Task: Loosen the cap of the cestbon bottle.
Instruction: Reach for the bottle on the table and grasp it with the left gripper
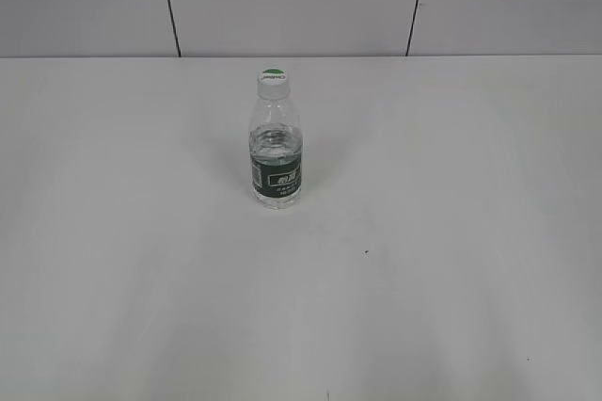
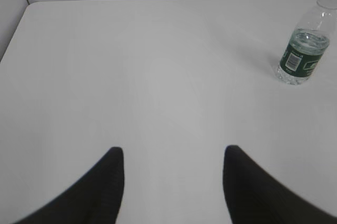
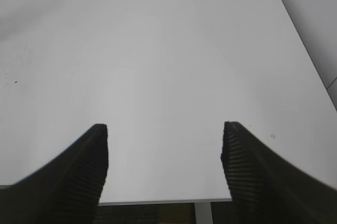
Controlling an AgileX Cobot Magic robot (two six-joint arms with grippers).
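The small clear plastic cestbon bottle [image 1: 276,158] with dark green label stands upright mid-table, its white screw cap [image 1: 272,79] seated on top, while the left gripper [image 2: 172,153] and right gripper [image 3: 164,129] hover apart from it, jaws spread and empty.

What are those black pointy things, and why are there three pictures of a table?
They are a robot's pincers. The robot has two arms, each with a camera at its wrist. One picture looks past the left gripper, another past the right gripper. Both are open and hold nothing. The third camera looks at the white table from the front. On it stands a small water bottle, upright, with its white cap on. The left camera sees the bottle too; the right one sees only table.
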